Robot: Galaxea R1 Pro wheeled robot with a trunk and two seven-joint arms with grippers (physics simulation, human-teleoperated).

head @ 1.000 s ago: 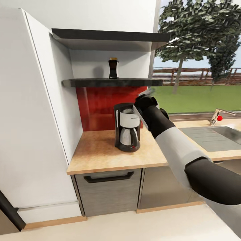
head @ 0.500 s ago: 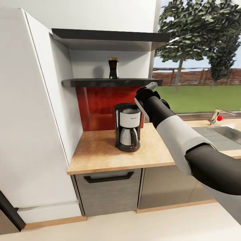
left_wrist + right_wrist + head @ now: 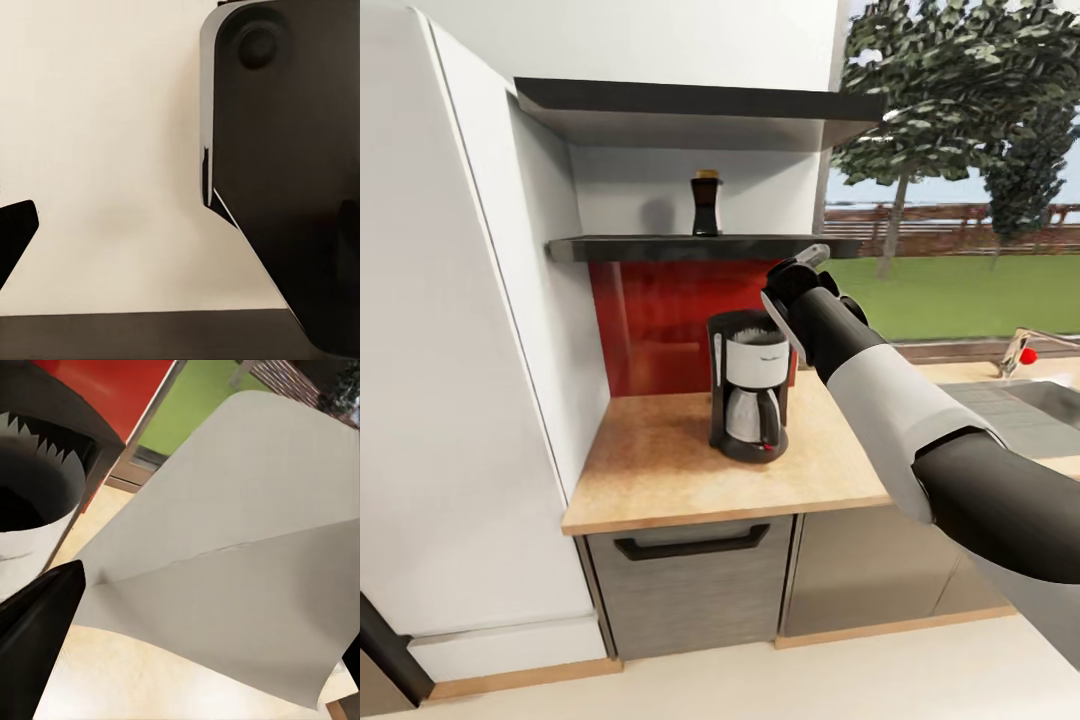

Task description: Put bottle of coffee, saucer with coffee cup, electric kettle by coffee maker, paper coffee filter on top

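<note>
Paper filter in transit: the right claw (image 3: 807,262) hangs just beside and above the coffee maker (image 3: 750,385) on the counter (image 3: 650,460), closed on the paper coffee filter (image 3: 225,547), which fans out past its fingers. A clean placement means centring the cone over the open top, visible alongside, before letting go. The left claw's opening cannot be judged.

Right arm extended forward and up from lower right of head view, elbow bent, grey forearm, black wrist. Right tool (image 3: 797,290) raised, pinching flat white paper sheet (image 3: 225,555). Left tool: dark finger (image 3: 15,236) visible, state unclear.
</note>
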